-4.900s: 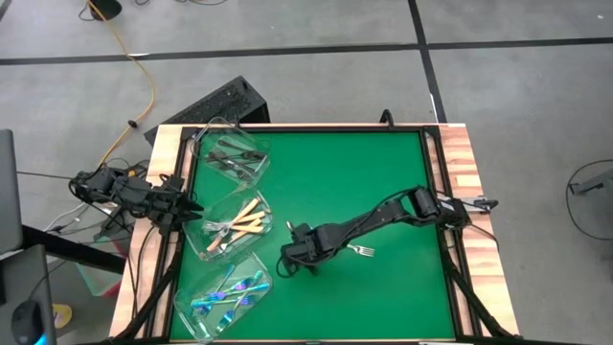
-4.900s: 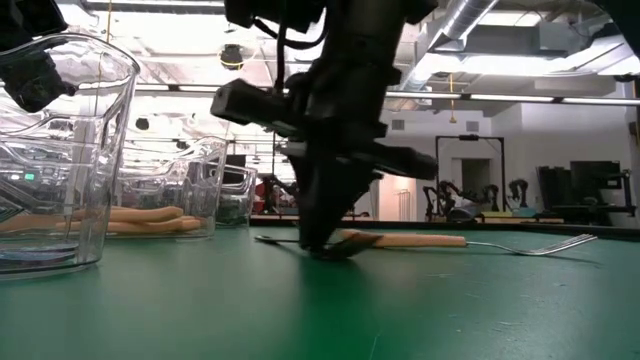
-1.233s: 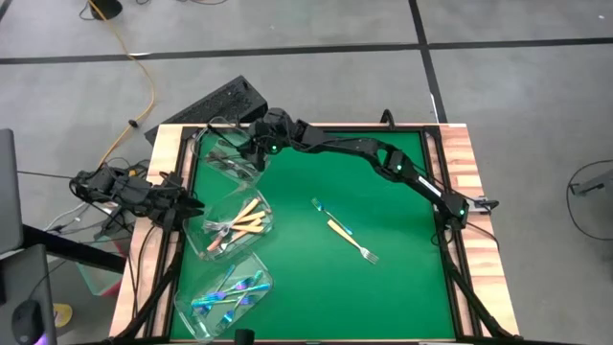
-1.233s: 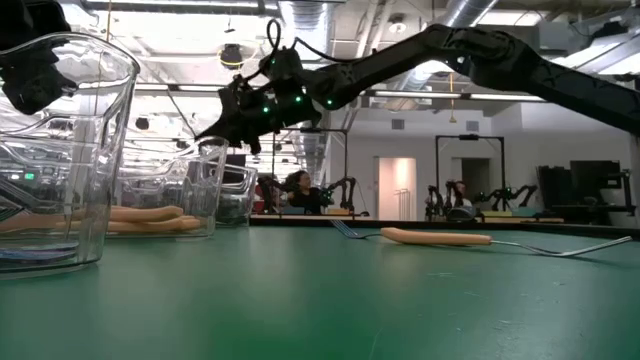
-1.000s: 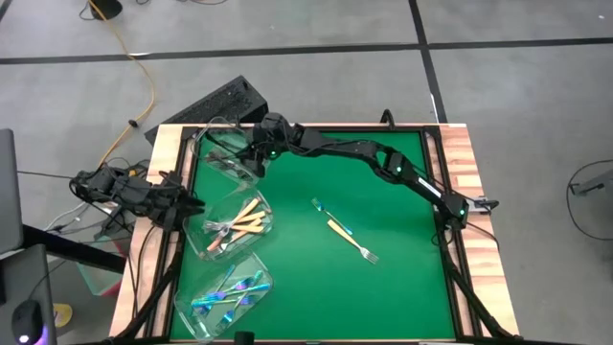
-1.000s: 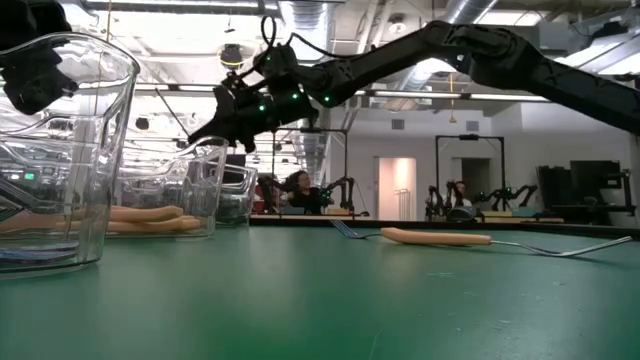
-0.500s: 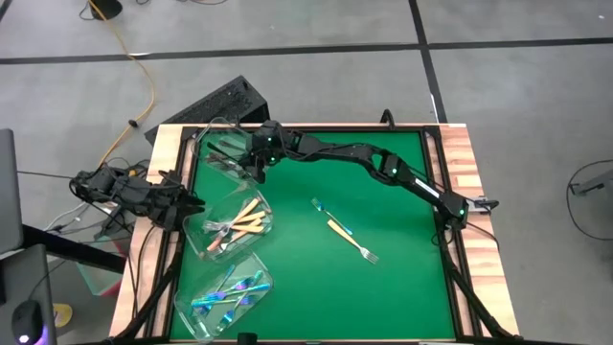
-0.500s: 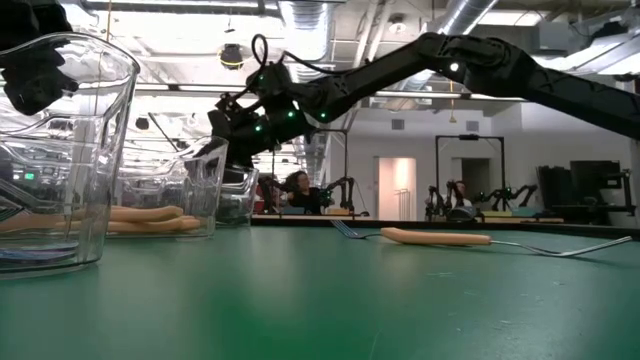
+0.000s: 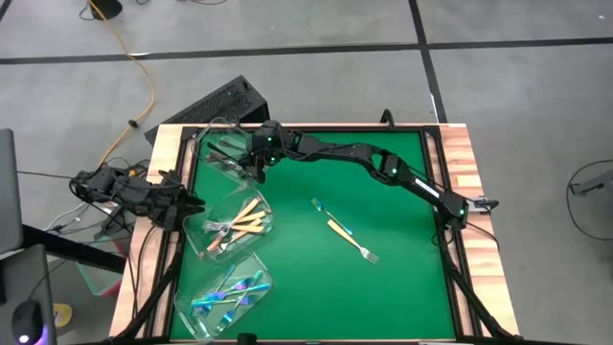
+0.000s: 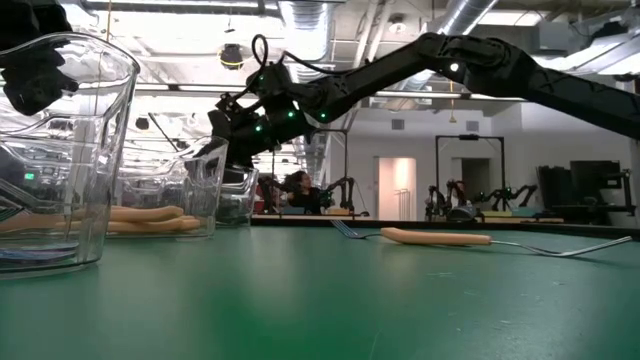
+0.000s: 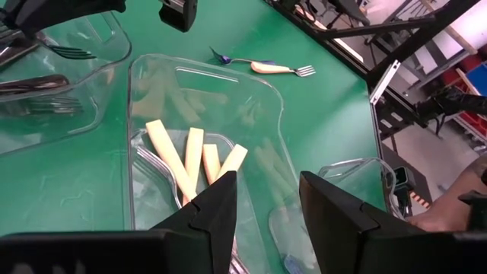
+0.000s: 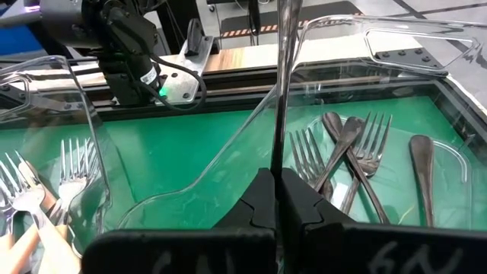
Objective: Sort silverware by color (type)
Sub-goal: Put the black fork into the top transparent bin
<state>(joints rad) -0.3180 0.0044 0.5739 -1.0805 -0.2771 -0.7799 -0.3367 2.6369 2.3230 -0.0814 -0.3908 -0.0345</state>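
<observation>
My right gripper (image 12: 277, 199) is pressed together on a dark metal fork (image 12: 282, 84). I hold it over the edge of the far clear tub (image 9: 233, 153), at the far-left corner of the green mat (image 9: 383, 287). In my right wrist view the fork stands as a thin straight bar that goes up from between my fingers; I cannot see which end is up.

Inside this tub lie more grey metal forks (image 12: 358, 152). They are smooth and shiny, with four tines each, and their tines point away from my wrist camera. One rounded handle end (image 12: 421, 148) lies beside them.

The middle tub (image 11: 205, 106) has thin clear plastic walls with round corners. It holds the cream-handled forks (image 11: 194, 156). Their handles are flat, matt and pale, and they spread like a fan. The near tub (image 9: 225, 295) holds the blue-purple forks (image 9: 230, 292), which shine in changing colours.

In the middle of the mat one cream-handled fork (image 9: 347, 237) lies diagonal, with its tines toward the near-right corner. A blue-purple fork (image 9: 320, 206) lies just beside its handle end.

My left gripper (image 11: 266, 202) stands spread over the middle tub and holds nothing.

I can see white writing on my right gripper.
</observation>
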